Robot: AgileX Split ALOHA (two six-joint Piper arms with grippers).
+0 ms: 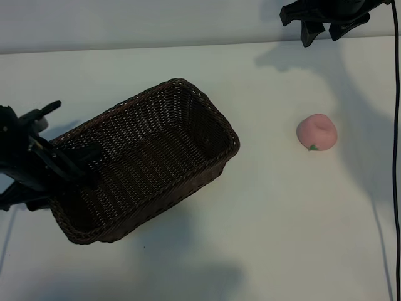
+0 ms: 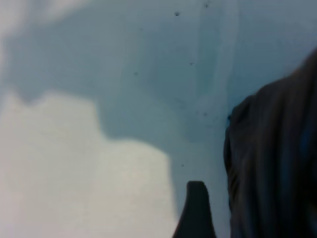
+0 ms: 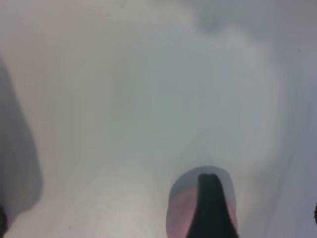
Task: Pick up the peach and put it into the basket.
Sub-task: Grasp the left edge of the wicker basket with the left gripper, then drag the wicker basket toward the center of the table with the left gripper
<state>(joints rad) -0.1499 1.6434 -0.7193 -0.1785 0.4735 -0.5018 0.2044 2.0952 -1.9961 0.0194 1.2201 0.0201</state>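
Observation:
The pale-pink peach (image 1: 316, 132) lies on the white table at the right, well apart from the basket. The dark-brown wicker basket (image 1: 188, 94) sits left of centre, turned at an angle, with nothing inside. My right gripper (image 1: 321, 36) hangs open at the far right edge of the table, beyond the peach. In the right wrist view one of its fingers (image 3: 210, 206) stands in front of the blurred peach (image 3: 179, 210). My left gripper (image 1: 75, 130) is closed on the wall at the basket's left end. In the left wrist view one finger (image 2: 195, 210) shows beside the basket wall (image 2: 272, 163).
A black cable (image 1: 396, 125) runs down the right edge of the view. White table (image 1: 269, 226) stretches between the basket and the peach and along the near side. A pale wall (image 1: 125, 22) rises behind the far edge.

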